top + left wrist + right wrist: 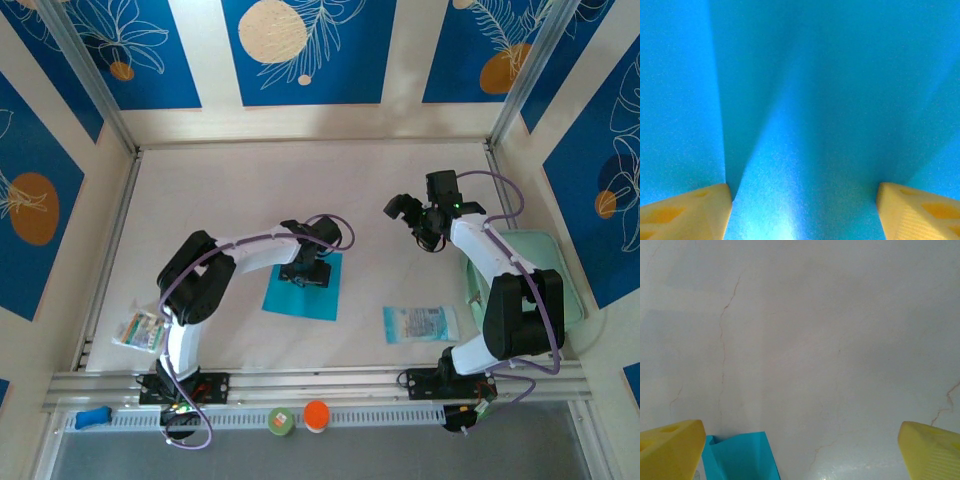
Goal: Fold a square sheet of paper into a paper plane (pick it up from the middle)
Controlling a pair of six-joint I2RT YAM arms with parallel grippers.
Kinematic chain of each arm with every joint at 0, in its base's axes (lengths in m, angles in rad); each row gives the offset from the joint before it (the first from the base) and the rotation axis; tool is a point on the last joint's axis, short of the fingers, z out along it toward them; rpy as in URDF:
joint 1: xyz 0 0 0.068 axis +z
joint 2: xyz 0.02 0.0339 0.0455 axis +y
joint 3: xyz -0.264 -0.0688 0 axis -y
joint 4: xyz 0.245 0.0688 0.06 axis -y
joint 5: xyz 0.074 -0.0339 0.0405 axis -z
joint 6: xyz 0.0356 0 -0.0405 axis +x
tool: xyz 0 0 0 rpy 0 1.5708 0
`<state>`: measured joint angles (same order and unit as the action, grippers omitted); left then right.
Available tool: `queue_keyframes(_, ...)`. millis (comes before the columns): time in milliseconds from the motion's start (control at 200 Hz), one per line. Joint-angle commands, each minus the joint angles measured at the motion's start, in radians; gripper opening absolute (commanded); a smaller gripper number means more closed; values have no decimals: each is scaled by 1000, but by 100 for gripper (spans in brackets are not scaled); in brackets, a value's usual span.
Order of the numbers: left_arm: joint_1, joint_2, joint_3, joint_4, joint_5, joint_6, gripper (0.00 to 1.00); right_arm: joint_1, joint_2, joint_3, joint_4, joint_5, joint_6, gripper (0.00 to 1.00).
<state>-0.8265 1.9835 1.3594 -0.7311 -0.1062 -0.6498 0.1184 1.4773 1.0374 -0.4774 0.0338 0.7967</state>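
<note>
Sheet (285, 297) lies buckled on the table (230, 190), centre front. Left gripper (305, 270) is down on the sheet's middle, jaws apart, both tips on the paper. Farther back and to the right, right gripper (418, 222) is over bare table, jaws spread wide.

The cyan square sheet of paper (300, 298) lies slightly skewed mid-table (250, 190).
</note>
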Motion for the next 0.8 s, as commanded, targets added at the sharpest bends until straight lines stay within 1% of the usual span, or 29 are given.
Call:
queue_keyframes(0,7,20,-40,-26,-13,-10,68,5,2,7,7,-13,13,99)
queue_keyframes(105,9,-19,-42,-24,-9,-18,51,5,-1,9,3,-1,16,99)
queue_keyframes(190,9,-64,-61,9,26,-25,38,4,-6,7,0,6,19,99)
queue_keyframes(250,9,-96,-68,30,55,-23,31,3,-8,6,3,5,19,99)
queue_keyframes(340,13,-146,-69,74,126,-9,24,3,-6,4,9,5,20,99)
queue_keyframes(380,20,-170,-77,109,172,-9,22,3,-7,0,13,7,21,99)
queue_keyframes(435,39,-197,-96,184,281,-17,21,4,-10,-7,22,10,21,100)
queue_keyframes(500,64,-219,-125,290,413,-57,19,3,-16,-16,33,12,23,100)
queue_keyframes(585,91,-239,-187,456,536,-126,18,3,-21,-25,49,7,24,99)
queue_keyframes(685,121,-228,-237,609,602,-188,18,5,-27,-31,61,-8,23,100)
queue_keyframes(795,153,-195,-259,682,633,-227,18,9,-27,-35,73,-31,18,100)
